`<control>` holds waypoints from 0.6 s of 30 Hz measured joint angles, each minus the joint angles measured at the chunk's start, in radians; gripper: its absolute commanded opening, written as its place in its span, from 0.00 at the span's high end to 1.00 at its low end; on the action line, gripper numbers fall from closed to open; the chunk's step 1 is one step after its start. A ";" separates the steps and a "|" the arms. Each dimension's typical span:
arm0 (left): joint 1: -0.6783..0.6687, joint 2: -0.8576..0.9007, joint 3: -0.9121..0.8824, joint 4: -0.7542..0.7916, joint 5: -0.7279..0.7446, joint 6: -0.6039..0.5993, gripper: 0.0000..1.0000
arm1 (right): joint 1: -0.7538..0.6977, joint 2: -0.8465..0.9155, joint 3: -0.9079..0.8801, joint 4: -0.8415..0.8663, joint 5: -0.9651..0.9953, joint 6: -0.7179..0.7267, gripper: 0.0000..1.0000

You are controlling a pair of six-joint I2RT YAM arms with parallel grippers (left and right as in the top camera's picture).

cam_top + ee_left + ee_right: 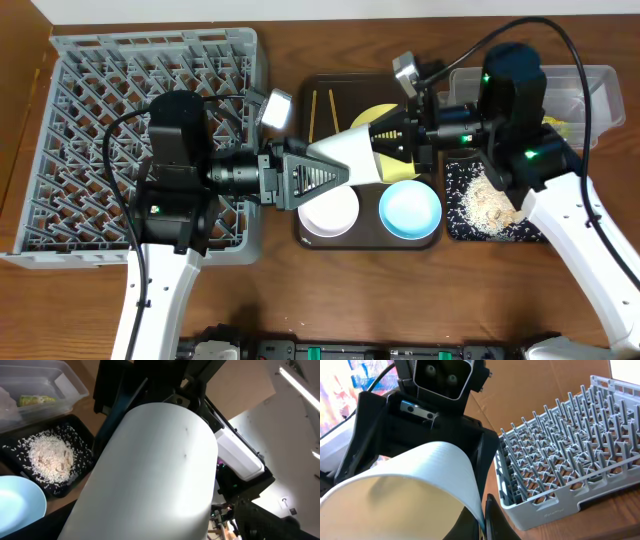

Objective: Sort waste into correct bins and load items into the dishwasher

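We hold the white cup mid-frame for a handover toward the rack at left. The left gripper's jaws clamp its sides, and the right gripper's jaws seemingly pinch its rim.

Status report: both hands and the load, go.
Left hand shut on white tapered cup, above dark brown tray. Right hand at its rim, grip unclear. Grey plastic dish rack: no dishes seen.

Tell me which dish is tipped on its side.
The white cup held between the two arms; the white bowl and the light blue bowl sit upright on the dark brown tray.
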 measured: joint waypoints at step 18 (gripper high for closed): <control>0.000 0.000 0.000 0.032 -0.034 -0.004 0.36 | -0.023 0.000 0.000 0.002 -0.051 0.016 0.54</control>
